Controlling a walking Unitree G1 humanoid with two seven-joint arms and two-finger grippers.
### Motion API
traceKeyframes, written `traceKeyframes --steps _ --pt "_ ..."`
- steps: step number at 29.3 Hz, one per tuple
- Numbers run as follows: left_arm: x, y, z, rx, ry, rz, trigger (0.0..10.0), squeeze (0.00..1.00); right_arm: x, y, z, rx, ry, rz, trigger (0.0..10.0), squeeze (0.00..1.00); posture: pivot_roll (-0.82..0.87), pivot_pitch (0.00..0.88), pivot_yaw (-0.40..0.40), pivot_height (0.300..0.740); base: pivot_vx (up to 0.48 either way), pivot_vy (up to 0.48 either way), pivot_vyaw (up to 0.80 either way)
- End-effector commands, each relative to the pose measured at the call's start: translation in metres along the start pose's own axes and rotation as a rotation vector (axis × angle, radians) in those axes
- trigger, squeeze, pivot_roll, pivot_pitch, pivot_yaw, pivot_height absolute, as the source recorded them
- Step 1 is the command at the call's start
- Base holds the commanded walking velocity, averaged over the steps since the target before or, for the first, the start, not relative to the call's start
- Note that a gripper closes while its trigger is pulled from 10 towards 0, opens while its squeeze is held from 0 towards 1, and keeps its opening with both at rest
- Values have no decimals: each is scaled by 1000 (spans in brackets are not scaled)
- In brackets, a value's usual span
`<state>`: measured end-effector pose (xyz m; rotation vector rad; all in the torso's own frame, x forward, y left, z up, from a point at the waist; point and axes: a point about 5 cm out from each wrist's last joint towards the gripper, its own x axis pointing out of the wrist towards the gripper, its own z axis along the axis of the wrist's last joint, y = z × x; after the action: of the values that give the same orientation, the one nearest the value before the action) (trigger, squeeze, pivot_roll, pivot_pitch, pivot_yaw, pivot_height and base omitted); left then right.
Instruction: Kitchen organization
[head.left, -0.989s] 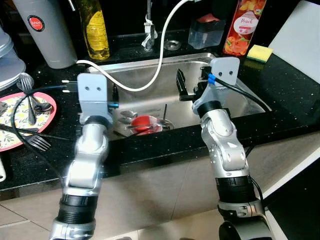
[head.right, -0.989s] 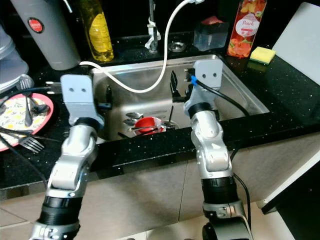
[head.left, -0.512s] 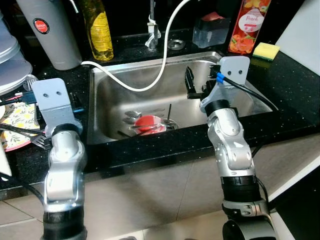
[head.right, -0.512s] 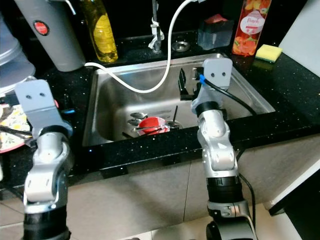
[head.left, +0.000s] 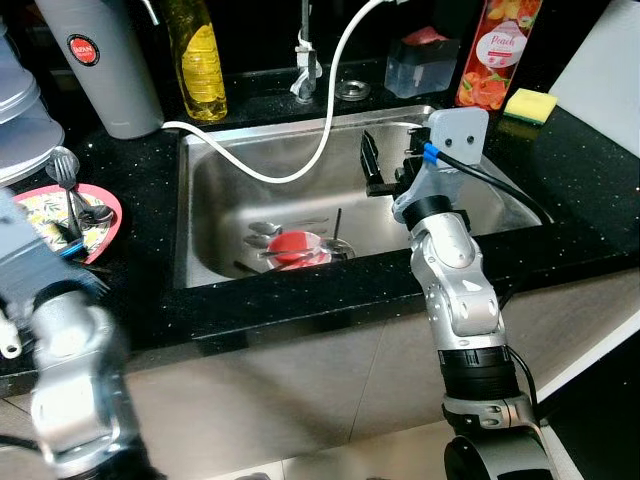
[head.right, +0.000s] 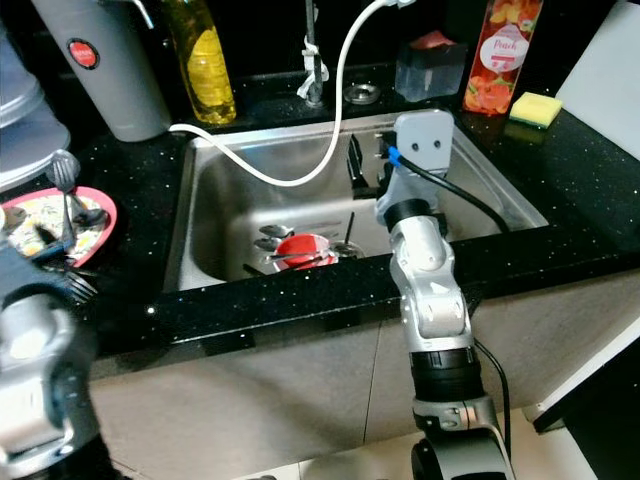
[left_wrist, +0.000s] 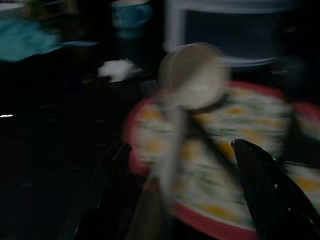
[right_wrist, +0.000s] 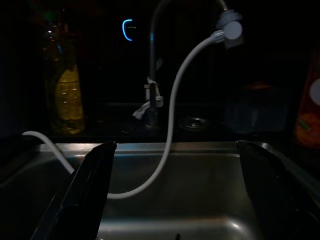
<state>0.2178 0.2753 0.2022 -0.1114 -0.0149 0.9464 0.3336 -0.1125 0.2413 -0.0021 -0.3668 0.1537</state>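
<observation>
Two black-fingered hands (left_wrist: 182, 190) (right_wrist: 175, 200) spread; steel sink (head.left: 210, 190), floral plate (head.left: 45, 205).

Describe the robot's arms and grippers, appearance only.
The right arm has rounded silver segments with black joint rings, a flat grey plate with two holes at the wrist, and a black cable with a blue connector. The right gripper has long black fingers. The left arm is similar, blurred.
</observation>
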Motion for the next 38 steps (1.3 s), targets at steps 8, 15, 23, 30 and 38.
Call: traceKeyframes --steps 8,15,23,30,38 --pt "6 7 4 72 -18 -38 10000 0 1 2 -4 12 23 16 10000 0 124 0 34 740 0 0 0" --pt "0 -16 15 98 -88 -246 10000 0 3 4 -4 14 26 29 10000 0 127 0 27 740 0 0 0" --pt "-30 -55 14 68 -126 -366 10000 0 4 5 -4 16 22 31 10000 0 122 0 22 740 0 0 0" --pt "-54 -72 -2 33 -54 -438 10000 0 4 6 -3 12 20 35 10000 0 107 0 16 740 0 0 0" --pt "-66 -64 -28 14 28 -405 10000 0 4 7 -2 10 23 52 10000 0 101 0 1 740 0 0 0"
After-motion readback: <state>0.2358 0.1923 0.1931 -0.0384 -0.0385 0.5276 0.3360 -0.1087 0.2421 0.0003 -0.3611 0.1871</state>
